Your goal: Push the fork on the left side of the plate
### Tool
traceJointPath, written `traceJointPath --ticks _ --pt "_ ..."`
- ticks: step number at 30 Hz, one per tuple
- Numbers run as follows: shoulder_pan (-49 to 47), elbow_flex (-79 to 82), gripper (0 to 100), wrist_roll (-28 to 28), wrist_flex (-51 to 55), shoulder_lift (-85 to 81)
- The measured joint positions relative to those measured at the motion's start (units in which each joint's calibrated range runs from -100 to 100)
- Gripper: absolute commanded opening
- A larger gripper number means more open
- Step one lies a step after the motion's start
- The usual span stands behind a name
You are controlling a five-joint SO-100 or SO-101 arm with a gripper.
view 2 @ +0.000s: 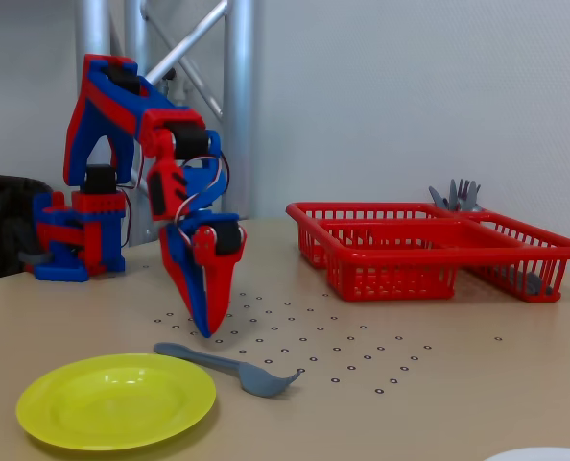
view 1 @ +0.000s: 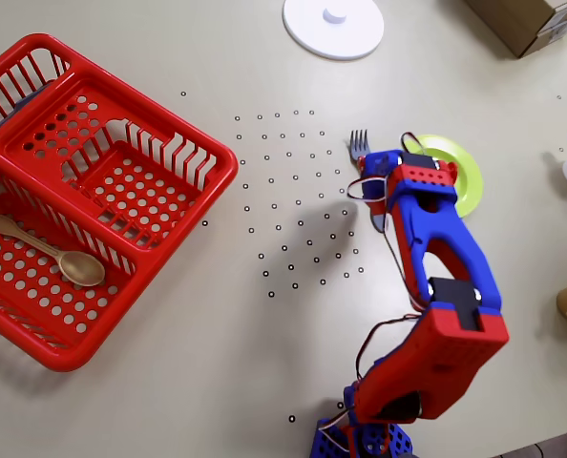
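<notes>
From the side, the gripper [view 2: 204, 331] hangs point-down with its two fingers pressed together into one wedge, clenched on nothing, its tip low over the dotted table [view 2: 439, 384] and just behind the handle end of the slate-blue fork [view 2: 229, 368]. The fork lies nearer the camera than the tip, between it and the lime-green plate [view 2: 116, 399], and I cannot tell whether the tip touches the handle or only hovers close. Its long axis runs along the plate's rim, with the rounded handle near the plate and the tines pointing away to the right in the fixed view. I would judge the push must go crosswise to that axis, towards the plate. In the overhead view much is hidden — the arm covers the gripper, most of the fork and part of the plate [view 1: 467, 178], so only the tines [view 1: 359, 145] and the end of the handle stick out beside the wrist. Whether fork and plate touch is unclear.
</notes>
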Motion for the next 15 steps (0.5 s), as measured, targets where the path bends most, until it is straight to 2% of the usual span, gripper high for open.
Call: traceJointPath --ticks 7,15 --pt "3.7 0.0 0 2.6 -1.8 2.3" --pt "4.1 -1.8 0 2.6 -1.8 3.8"
